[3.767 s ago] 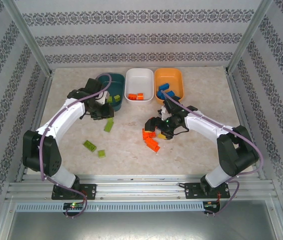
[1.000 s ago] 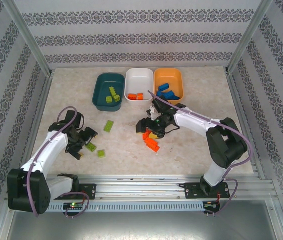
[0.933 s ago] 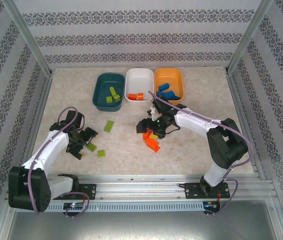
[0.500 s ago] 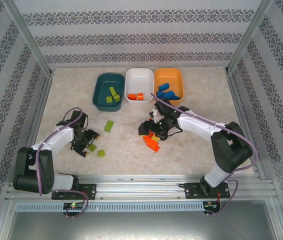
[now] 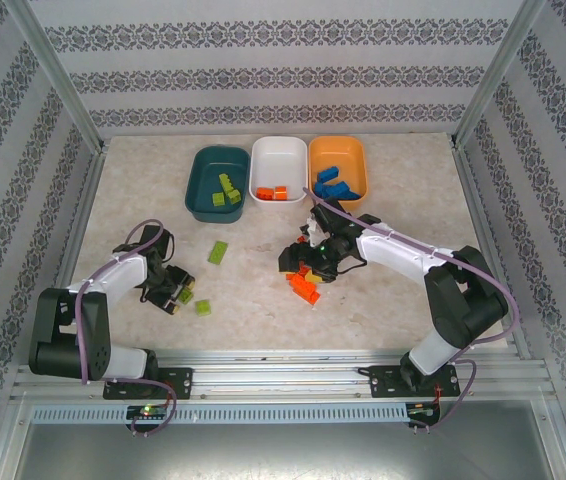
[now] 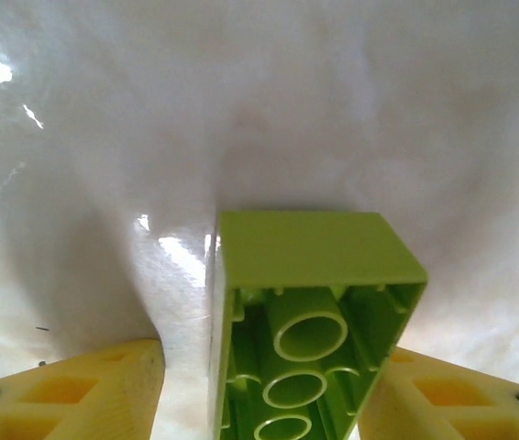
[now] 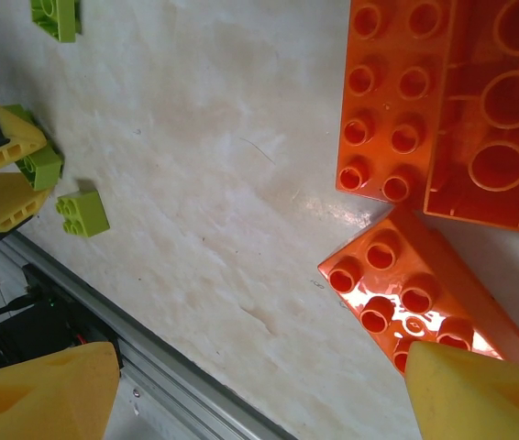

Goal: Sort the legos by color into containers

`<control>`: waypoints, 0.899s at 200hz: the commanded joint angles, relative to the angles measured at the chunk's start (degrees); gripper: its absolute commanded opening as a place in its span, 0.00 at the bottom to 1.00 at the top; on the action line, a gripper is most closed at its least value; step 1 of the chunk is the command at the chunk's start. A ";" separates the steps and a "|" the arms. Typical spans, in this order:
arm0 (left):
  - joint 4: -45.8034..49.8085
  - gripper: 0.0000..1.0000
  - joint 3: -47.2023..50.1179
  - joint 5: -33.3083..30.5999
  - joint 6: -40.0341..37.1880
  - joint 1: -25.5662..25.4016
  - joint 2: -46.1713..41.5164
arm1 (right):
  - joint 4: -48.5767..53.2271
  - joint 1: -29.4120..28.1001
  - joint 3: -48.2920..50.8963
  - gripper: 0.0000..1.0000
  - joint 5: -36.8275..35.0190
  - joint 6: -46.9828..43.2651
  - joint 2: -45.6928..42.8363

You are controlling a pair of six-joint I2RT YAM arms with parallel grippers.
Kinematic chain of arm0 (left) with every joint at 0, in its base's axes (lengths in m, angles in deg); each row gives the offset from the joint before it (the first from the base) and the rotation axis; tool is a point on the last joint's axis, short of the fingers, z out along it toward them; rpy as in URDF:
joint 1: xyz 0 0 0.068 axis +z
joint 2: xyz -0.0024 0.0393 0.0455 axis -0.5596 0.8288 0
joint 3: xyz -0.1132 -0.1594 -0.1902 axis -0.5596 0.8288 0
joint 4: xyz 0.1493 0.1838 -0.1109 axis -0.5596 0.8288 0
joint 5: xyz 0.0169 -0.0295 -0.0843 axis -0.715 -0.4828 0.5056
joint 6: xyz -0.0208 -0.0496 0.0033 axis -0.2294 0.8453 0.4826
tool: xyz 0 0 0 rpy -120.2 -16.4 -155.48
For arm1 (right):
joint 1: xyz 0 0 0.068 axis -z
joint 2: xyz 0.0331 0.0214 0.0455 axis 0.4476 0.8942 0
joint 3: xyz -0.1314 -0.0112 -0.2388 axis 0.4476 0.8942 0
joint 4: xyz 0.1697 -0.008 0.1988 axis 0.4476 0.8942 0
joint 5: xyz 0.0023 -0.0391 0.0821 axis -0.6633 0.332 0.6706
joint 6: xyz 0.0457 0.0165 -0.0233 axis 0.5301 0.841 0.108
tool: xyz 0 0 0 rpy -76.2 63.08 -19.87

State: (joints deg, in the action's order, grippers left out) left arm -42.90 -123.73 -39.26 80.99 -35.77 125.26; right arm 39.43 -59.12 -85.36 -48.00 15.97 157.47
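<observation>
Lego (image 6: 310, 275) sits between left pincer's (image 6: 264, 390) yellow fingers (image 6: 76, 399).

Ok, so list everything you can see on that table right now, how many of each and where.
teal bin: one, dark teal, left of the bin row at the far side
white bin: one, white, middle of the row
orange bin: one, orange, right of the row
binned green bricks: about three, lime green, in the teal bin
binned orange bricks: two or three, orange-red, in the white bin
blue bricks: about four, blue, in the orange bin
loose green bricks: three, lime green, left half of the table
loose orange bricks: at least three, orange-red, clustered mid-table
left gripper: jaws either side of one loose green brick, gap on one side
right gripper: jaws wide open over the loose orange bricks
</observation>
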 commanded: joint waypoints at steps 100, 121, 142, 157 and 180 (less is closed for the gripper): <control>-2.49 0.40 -2.42 2.26 -2.96 0.60 -2.70 | 0.81 -0.58 -0.63 0.81 -0.60 -0.77 0.48; -0.48 0.40 -5.99 2.10 -5.58 0.60 -3.91 | 0.98 -0.60 -0.95 0.81 -0.41 -0.99 1.15; 2.04 0.40 -10.98 2.23 -9.21 0.51 -3.99 | 1.16 -0.51 -1.04 0.81 -0.42 -1.28 1.56; 2.96 0.40 -14.96 2.62 -11.57 0.51 -3.45 | 1.33 -0.47 -0.96 0.81 -0.74 -1.41 1.51; 5.29 0.40 -23.99 3.08 -16.52 0.42 0.36 | 1.33 -0.25 -0.54 0.81 -0.95 -1.36 1.42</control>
State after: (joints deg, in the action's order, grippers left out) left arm -41.35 -139.69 -37.03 71.94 -35.42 122.88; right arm 39.73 -59.10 -85.38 -48.00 15.75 158.48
